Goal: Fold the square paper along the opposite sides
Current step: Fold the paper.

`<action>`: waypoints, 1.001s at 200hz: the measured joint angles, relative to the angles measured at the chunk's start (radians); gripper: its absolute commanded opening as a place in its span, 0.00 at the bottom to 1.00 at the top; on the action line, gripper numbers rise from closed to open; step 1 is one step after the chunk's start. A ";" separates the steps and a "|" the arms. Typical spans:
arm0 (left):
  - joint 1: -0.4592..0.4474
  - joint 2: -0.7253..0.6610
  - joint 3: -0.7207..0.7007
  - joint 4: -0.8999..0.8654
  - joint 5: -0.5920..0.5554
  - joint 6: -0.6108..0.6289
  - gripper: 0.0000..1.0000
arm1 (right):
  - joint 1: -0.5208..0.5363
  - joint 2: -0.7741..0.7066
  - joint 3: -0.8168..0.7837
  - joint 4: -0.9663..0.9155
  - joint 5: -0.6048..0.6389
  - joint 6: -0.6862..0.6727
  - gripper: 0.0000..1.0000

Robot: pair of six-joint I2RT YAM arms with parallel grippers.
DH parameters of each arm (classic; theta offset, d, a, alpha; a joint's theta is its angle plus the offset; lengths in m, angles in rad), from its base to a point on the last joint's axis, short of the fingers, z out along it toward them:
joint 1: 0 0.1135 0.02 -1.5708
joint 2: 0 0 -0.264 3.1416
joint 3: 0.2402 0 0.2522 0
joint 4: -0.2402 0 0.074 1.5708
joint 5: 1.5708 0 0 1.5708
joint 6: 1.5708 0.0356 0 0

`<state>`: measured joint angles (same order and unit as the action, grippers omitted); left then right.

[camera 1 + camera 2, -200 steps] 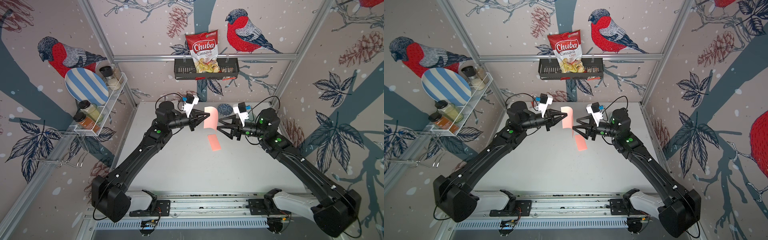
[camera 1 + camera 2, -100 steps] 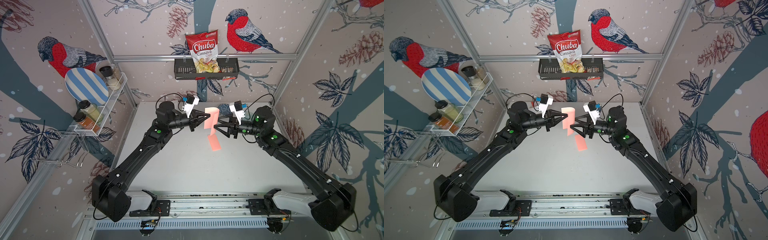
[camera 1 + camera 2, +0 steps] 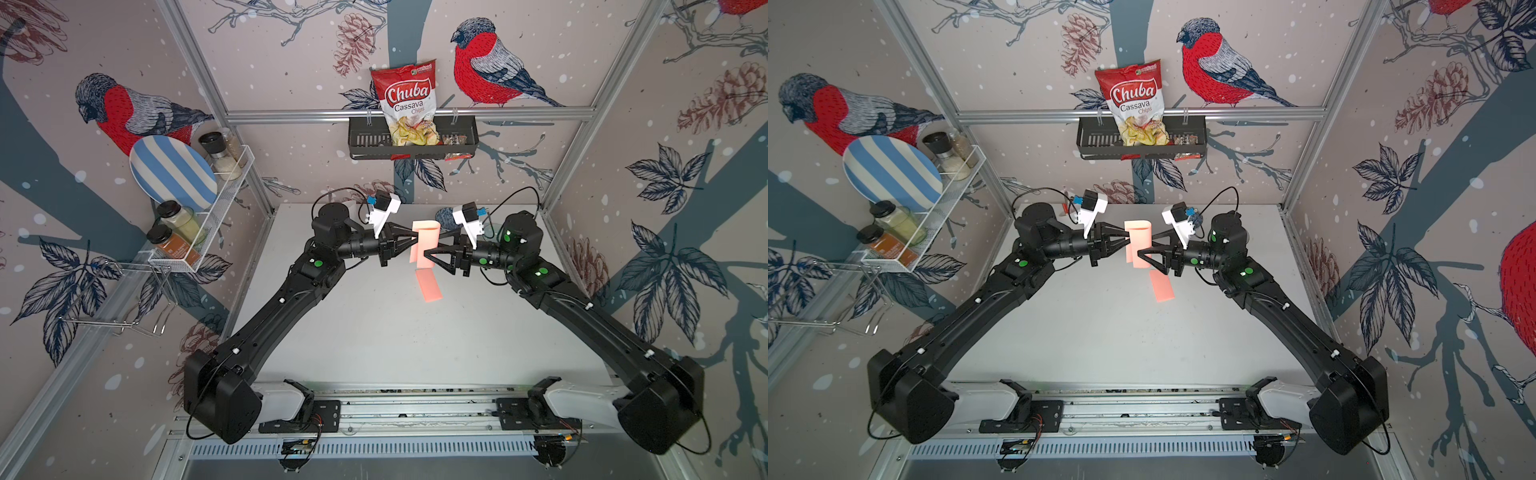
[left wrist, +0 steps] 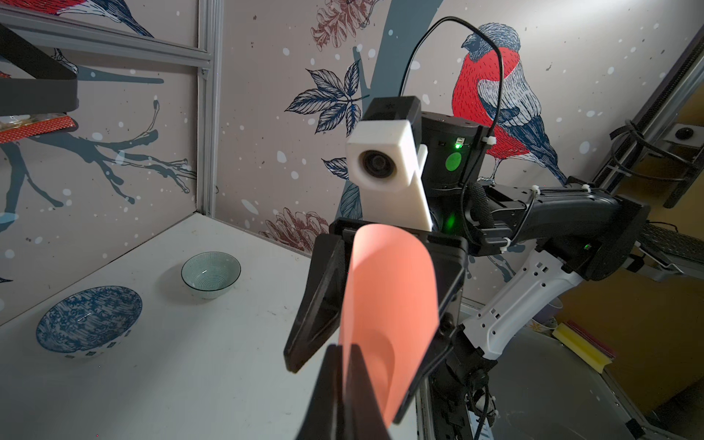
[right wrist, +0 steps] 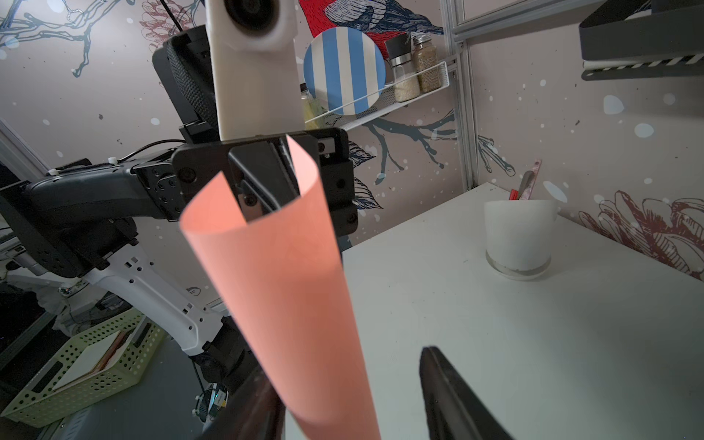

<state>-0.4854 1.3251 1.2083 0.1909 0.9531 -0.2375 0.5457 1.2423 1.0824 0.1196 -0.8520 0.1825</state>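
The white desk (image 3: 374,332) holds a blue bowl (image 4: 89,322), a green bowl (image 4: 210,272) and a cup (image 5: 519,236). The left end effector (image 3: 414,238) clamps the curled orange paper (image 3: 424,239) aloft; the right end effector (image 3: 432,246) gapes around it.

The paper (image 3: 424,239) is salmon-pink, the plate (image 3: 172,174) blue-and-white striped, the table (image 3: 374,332) white.

I see the paper (image 3: 424,245) above the far middle of the table (image 3: 374,332), the left gripper (image 3: 414,239) at its left edge, the right gripper (image 3: 434,247) around its right part.
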 measured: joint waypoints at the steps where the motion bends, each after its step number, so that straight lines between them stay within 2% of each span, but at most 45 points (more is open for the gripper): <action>1: 0.000 0.000 0.000 0.001 0.001 0.000 0.00 | 0.000 0.000 0.000 0.000 0.000 0.000 0.57; 96: 0.000 0.014 -0.003 0.009 0.043 -0.018 0.00 | 0.006 0.006 -0.002 0.038 -0.012 0.004 0.39; 200: 0.000 0.014 -0.004 0.009 0.045 -0.018 0.00 | 0.021 0.035 -0.001 0.051 -0.019 0.007 0.35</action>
<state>-0.4854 1.3388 1.2045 0.1997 0.9985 -0.2558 0.5667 1.2774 1.0813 0.1703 -0.8715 0.1894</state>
